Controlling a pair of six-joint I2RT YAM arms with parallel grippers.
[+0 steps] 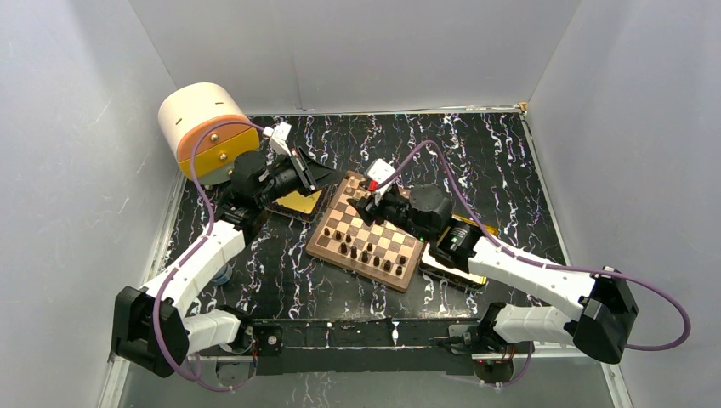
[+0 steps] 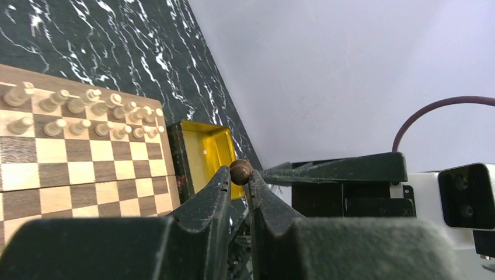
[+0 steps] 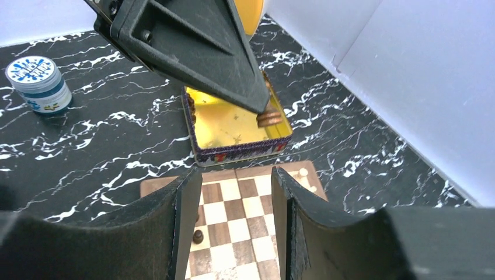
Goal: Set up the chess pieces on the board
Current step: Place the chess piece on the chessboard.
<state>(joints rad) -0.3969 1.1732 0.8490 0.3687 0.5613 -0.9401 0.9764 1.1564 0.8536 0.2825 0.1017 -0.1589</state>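
Dark chess piece [image 3: 268, 119] is pinched at the very tips of the left gripper [image 2: 238, 178], jaws nearly shut on it, hanging over the far corner of the gold tray [image 3: 227, 125] just beside the chessboard [image 2: 82, 169]. It's clear of the tray and not yet over the board.

Right gripper [image 3: 236, 181] hovers over the board edge nearest that tray. Its jaws are partway apart with nothing between them.

On the board, light pieces [image 2: 77, 105] stand in two rows along one edge. Dark pieces [image 1: 366, 252] stand on the opposite half, some off their home rows as far as we can tell.

Risks we see from here:
- The grip looks shallow, on a small rounded part. A fast swing or a tilt could roll the piece out, and it would bounce on the marbled table [image 1: 510, 170].
- The right gripper sits where the left would cross onto the board. If both move at once, we'd expect finger contact.
- Pieces stand close together. A wide finger coming down beside neighbours could topple them.
- Releasing too high, we'd expect a tip-over.
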